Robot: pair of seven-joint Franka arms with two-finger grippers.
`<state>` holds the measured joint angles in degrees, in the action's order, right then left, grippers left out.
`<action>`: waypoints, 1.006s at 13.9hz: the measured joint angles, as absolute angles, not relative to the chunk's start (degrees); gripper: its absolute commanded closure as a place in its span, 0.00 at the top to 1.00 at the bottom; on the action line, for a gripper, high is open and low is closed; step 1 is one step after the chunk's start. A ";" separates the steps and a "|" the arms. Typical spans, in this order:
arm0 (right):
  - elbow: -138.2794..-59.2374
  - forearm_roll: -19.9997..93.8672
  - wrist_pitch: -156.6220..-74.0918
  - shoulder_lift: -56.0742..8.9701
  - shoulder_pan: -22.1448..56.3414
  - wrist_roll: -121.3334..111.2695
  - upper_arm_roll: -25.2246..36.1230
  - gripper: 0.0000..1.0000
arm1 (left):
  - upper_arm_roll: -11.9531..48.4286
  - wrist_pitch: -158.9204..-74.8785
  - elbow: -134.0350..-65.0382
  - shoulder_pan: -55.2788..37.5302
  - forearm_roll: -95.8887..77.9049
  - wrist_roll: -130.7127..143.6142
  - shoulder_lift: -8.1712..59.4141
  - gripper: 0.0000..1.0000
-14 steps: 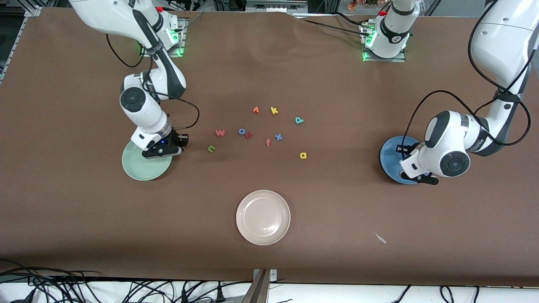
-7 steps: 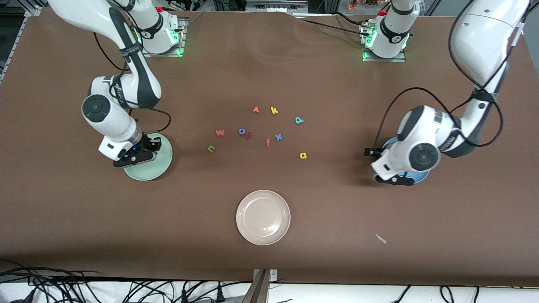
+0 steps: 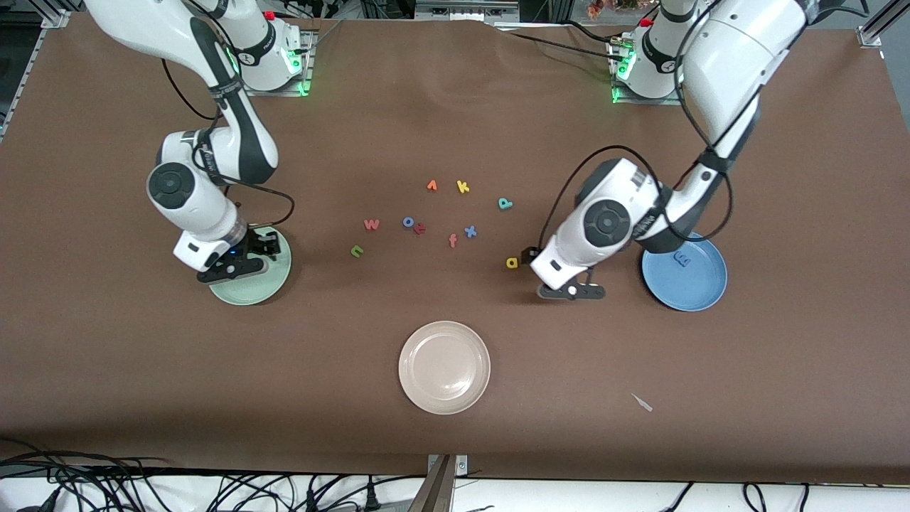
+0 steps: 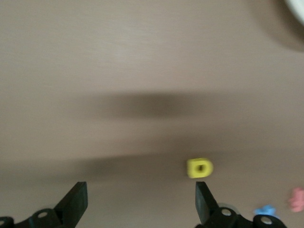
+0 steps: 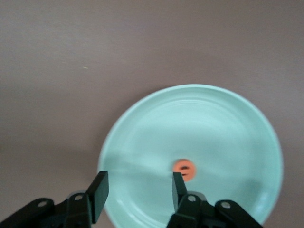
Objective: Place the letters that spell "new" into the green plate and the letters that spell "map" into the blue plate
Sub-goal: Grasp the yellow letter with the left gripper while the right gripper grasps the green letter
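Now the left pincer [image 4: 137, 202] hangs wide open beside the yellow "a" [image 3: 512, 263]; blue "m" [image 3: 681, 260] lies in the blue plate [image 3: 700, 295]. Right pincer [image 5: 137, 190], parted, hovers over the green plate [image 5: 228, 123] holding orange "e" [image 5: 184, 168].

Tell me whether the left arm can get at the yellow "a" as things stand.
Probably yes. The left gripper hangs open and empty beside the yellow "a", which lies alone on the bare table, with no other letter touching it.
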<state>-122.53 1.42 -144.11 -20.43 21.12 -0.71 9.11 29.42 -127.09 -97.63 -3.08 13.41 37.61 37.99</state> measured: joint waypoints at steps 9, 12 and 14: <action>-121.97 1.44 -151.98 -24.22 27.27 31.16 2.28 0.64 | 28.58 -135.00 -98.71 -8.85 23.65 55.57 44.79 0.78; -122.06 1.44 -155.34 -26.54 27.92 38.78 1.47 0.64 | 28.32 -135.02 -98.70 -9.42 23.66 56.39 45.07 0.39; -122.11 1.44 -157.65 -27.56 28.67 42.97 0.82 0.67 | 28.34 -135.00 -98.46 -9.43 23.66 56.43 44.89 0.12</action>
